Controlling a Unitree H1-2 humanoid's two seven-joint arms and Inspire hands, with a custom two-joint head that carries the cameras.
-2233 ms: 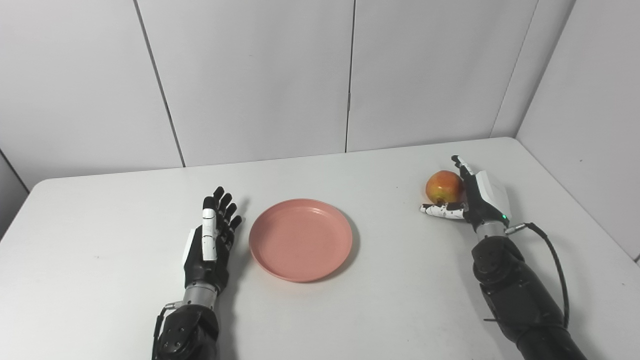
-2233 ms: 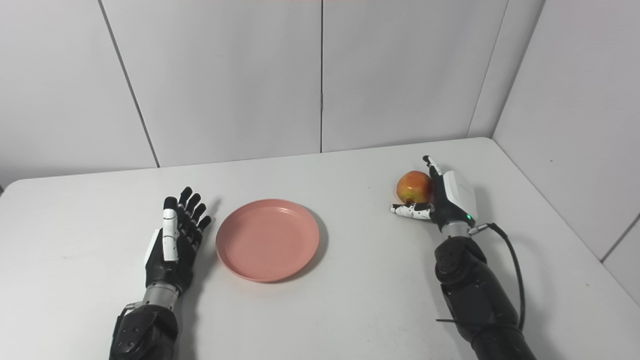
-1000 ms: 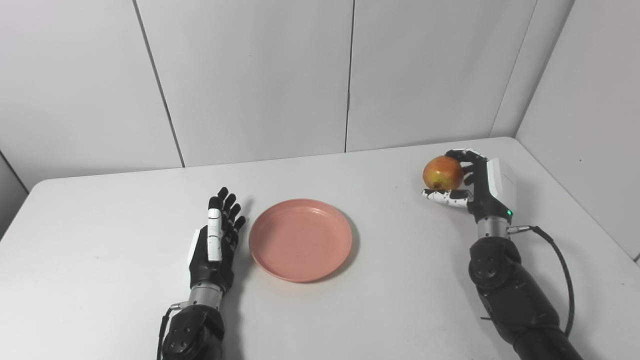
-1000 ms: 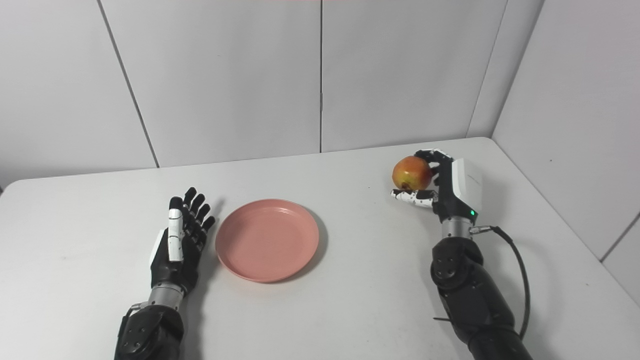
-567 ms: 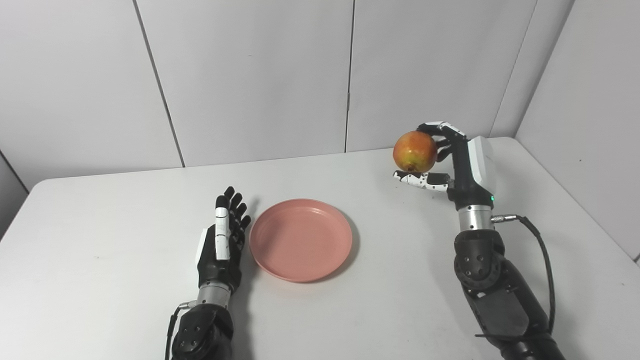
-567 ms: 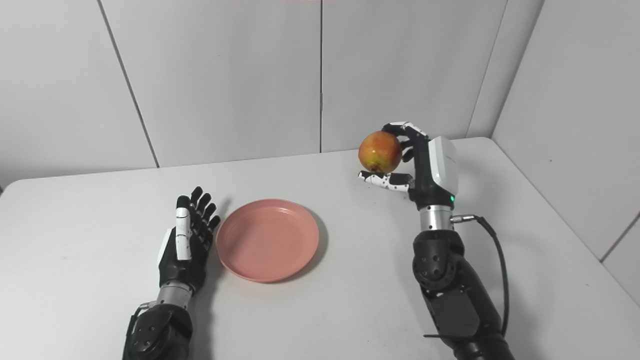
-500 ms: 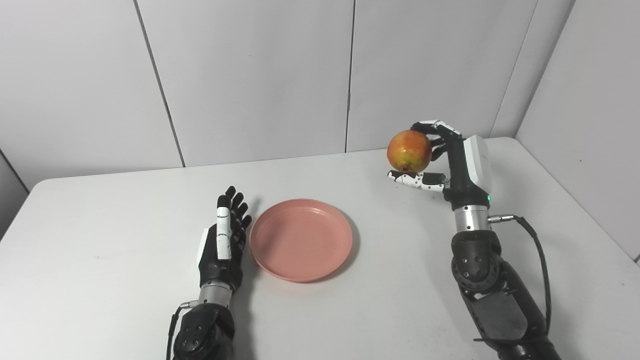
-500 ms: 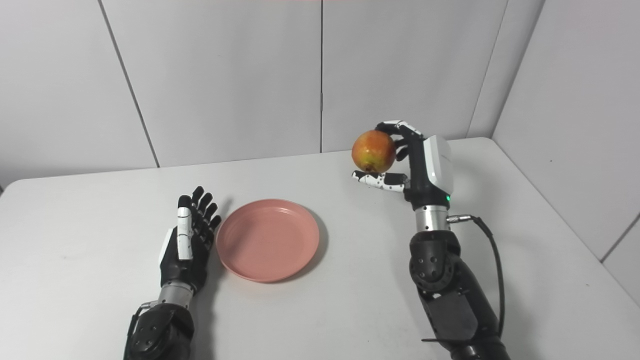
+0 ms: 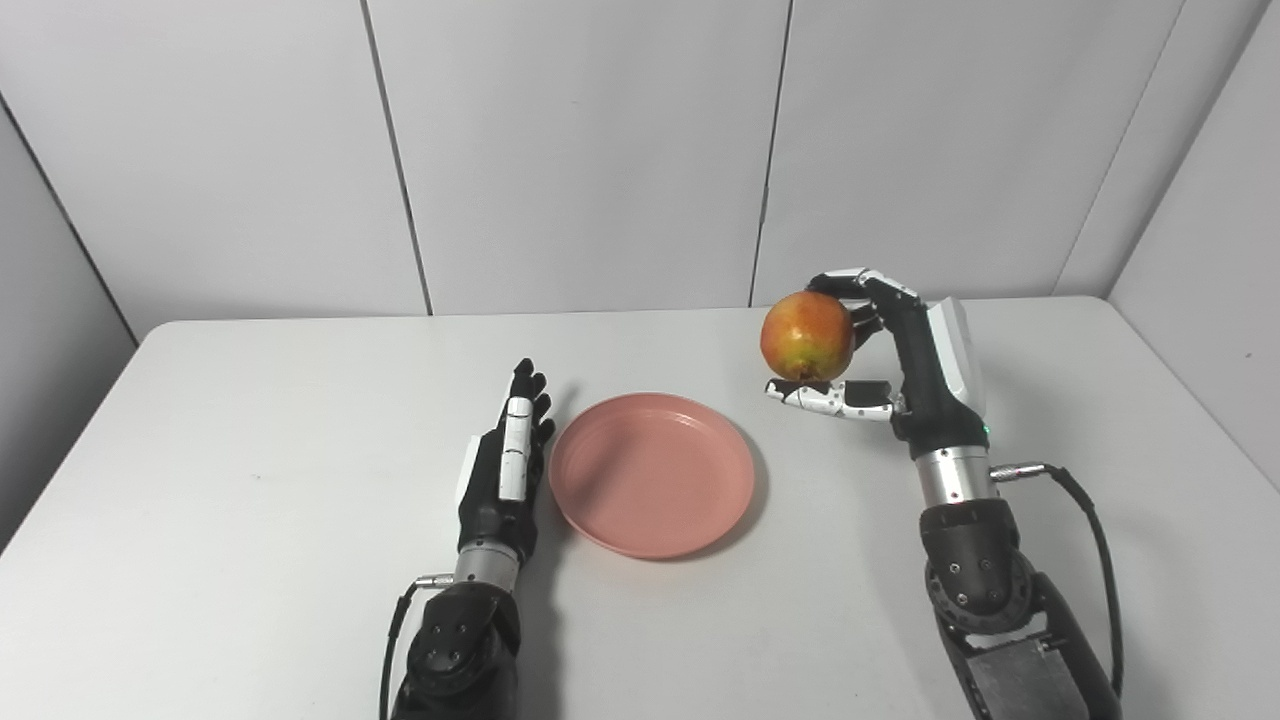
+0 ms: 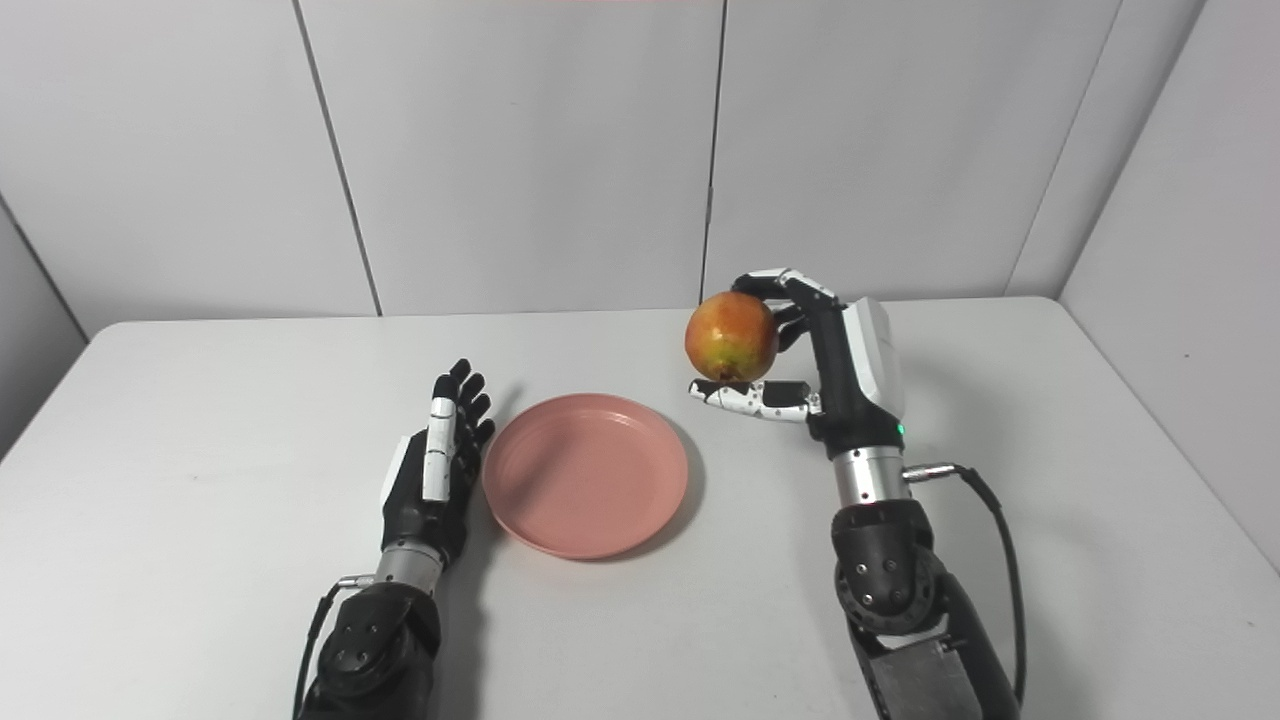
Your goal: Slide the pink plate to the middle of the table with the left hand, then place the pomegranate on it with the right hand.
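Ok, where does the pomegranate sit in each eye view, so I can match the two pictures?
Left eye view: pomegranate right of centre, held above the table in the right robot hand.
Right eye view: pomegranate just right of centre, in the same grasp.
Shared landmark: the plate lies below and to the left of it in both, with the open left robot hand at the plate's left rim.

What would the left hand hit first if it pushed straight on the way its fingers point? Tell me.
Probably nothing on the table. The left hand lies open beside the pink plate, fingers aimed away from the robot, so its line runs along the plate's left rim over bare table toward the back wall. How close it passes the rim is unclear.
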